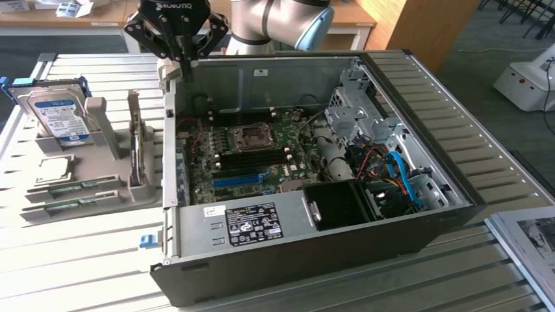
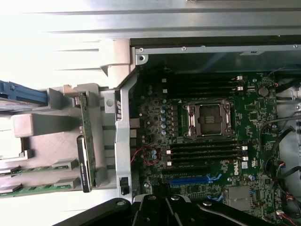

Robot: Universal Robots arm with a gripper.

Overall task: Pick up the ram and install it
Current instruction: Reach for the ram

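Two green ram sticks (image 1: 67,189) lie side by side in a grey holder (image 1: 104,195) on the table, at the exterior view's left of the open computer case (image 1: 416,195); the wrist view shows them as ram (image 2: 35,170). My gripper (image 1: 186,70) hangs above the case's far corner nearest the holder, well away from the ram. Its fingers are shut together with nothing between them. Its black body shows as the gripper (image 2: 165,208) in the wrist view. Empty black memory slots (image 2: 207,151) flank the CPU socket (image 2: 209,117) on the motherboard.
A silver hard drive (image 1: 59,117) stands at the holder's far end. A green expansion card (image 2: 87,136) stands upright in the holder beside the case wall. A blue slot (image 2: 190,180), cables (image 1: 399,172), a black fan shroud (image 1: 342,205) and the drive cage (image 1: 360,110) crowd the case.
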